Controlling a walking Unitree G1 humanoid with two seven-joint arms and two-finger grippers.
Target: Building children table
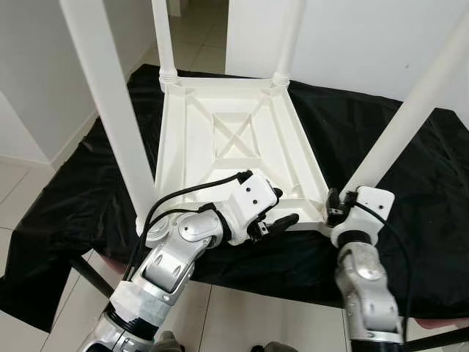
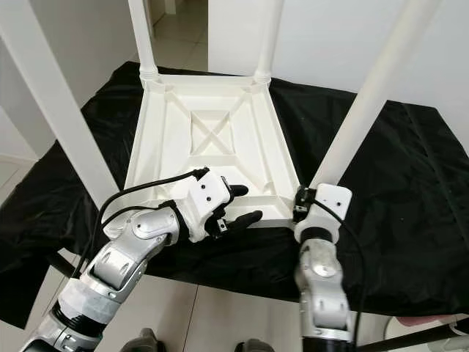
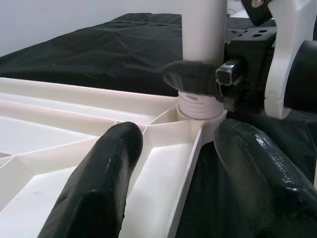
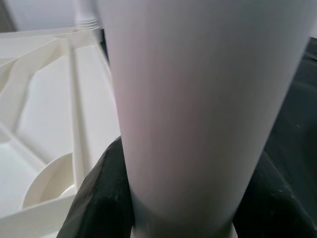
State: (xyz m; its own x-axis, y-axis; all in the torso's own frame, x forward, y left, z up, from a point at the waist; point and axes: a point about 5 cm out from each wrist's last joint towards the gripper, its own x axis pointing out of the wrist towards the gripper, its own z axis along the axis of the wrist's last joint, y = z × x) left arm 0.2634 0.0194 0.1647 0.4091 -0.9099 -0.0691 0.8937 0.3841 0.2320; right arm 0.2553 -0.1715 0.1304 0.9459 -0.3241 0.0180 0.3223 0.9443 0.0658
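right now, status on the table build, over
Right gripper shut on near-right leg at its base. Left gripper open, straddling tabletop near rim. Four legs up, tabletop upside down on black cloth. Nothing blocking.

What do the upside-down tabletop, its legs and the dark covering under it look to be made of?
Tabletop: likely moulded white plastic, matte, judging by the ribs and X-bracing on its underside. Leg held by the right pincer: smooth white tube, probably the same plastic, with a ribbed threaded collar at its base in the left wrist view. Covering: black cloth or thin sheeting, creased, slightly shiny; hard to tell which.
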